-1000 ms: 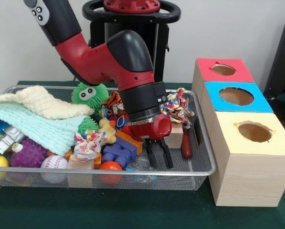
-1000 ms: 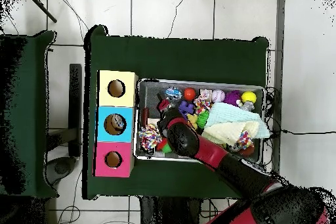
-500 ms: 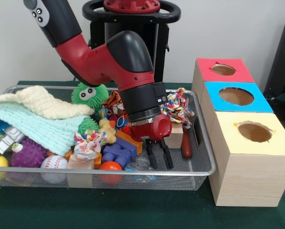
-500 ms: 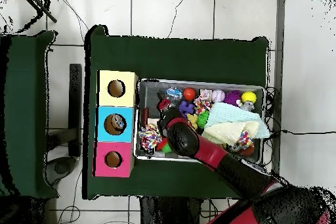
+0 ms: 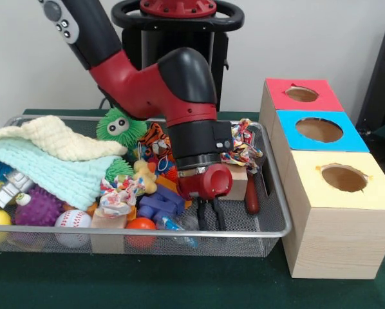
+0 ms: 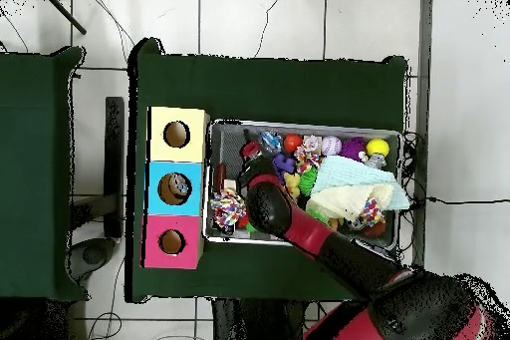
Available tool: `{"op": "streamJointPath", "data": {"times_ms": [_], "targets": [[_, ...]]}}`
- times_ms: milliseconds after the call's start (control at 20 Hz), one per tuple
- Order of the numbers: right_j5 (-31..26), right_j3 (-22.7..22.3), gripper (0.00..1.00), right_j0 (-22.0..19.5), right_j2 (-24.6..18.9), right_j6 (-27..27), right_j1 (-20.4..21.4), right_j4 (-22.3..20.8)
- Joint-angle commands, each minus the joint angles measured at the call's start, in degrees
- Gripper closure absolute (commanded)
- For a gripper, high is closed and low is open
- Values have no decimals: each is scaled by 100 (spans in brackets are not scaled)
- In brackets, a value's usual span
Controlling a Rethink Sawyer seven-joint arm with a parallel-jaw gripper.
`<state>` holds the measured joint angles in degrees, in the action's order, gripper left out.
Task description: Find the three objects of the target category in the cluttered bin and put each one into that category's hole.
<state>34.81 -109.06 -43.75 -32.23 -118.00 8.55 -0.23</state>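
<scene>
Since a second earlier, the arm (image 5: 179, 84) had shifted slightly at about the same height in the bin (image 5: 273, 219), and the crinkled clear wrapper (image 5: 176, 225) with the blue piece had slid along the bin's near wall. The jaws (image 5: 208, 212) pointed down at a slant beside the blue blocks (image 5: 155, 205), their tips fully apart above the mesh floor; nothing could be seen clamped between them.

Taking the bin as the landmark: the jaws sat near its front wall, toward the end nearest the boxes. A red-handled tool (image 5: 252, 193) lay just beside the jaws at that same end, with a wooden block (image 5: 236, 181) behind it. A knotted rope toy (image 5: 243, 147) rested at the bin's back corner by the boxes. An orange ball (image 5: 141, 226) and a baseball (image 5: 72, 222) lay against the front wall. A green fuzzy toy (image 5: 120, 125) sat at the back, and folded cloths (image 5: 47, 158) covered the far end.

Outside the bin, on the green counter (image 5: 179, 283), stood the yellow box (image 5: 340, 209), blue box (image 5: 318, 132) and red box (image 5: 300, 95), each with a round hole on top.
</scene>
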Motion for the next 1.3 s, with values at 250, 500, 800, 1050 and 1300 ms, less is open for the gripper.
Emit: {"op": "streamJointPath", "data": {"times_ms": [250, 500, 800, 1050, 1300], "targets": [[2877, 234, 0, 1390, 102, -2426, -179, 3414], [3297, 553, 0, 1716, 2, -2381, -313, 4212], [3597, 145, 0, 1675, -178, -2756, -57, 4726], [3583, -758, 0, 1520, -245, -3188, 489, 4918], [3432, -1020, 0, 1509, -119, -3432, 703, 4810]]}}
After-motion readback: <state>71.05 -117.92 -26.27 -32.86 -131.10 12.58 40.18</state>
